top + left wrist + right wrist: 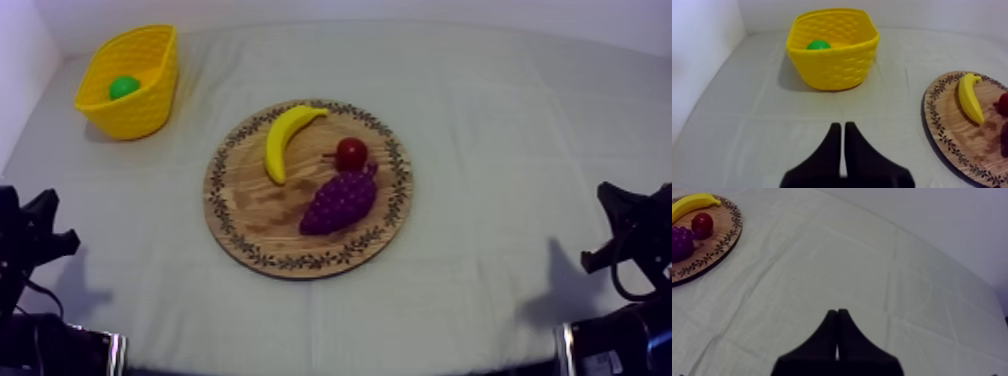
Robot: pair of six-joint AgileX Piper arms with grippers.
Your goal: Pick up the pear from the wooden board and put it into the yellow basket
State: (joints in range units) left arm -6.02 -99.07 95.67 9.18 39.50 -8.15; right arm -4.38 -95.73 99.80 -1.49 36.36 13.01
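The pear [124,87] is not on the wooden board [250,215]. You can see a green rounded thing inside the yellow basket [140,108], which stands well apart from the board, off its rim on the left arm's side and toward the far edge of the table. Only the top of this green thing shows above the basket wall, so I take it for the pear, but I cannot be fully sure.

On the board you have a banana [285,140], a small red fruit [351,153] and a bunch of grapes [340,200]. The red fruit is just beside the grapes, and the banana lies a little apart from both.

The left gripper [843,127] has its fingers pressed together in a narrow wedge and holds nothing. It is over bare cloth beside the board, on the basket's side, and it points toward the basket. The right gripper [837,313] is pressed together in the same way, also with nothing in it, over bare cloth well apart from the board on the opposite side.

In my judgement the placing step is done and the left arm is still moving slowly, so the next move calls for no grasp. If you want to be certain, you could bring the left arm over the basket and look down into it. Keep the fingers away from the basket wall, because I think such a light basket would slide easily.
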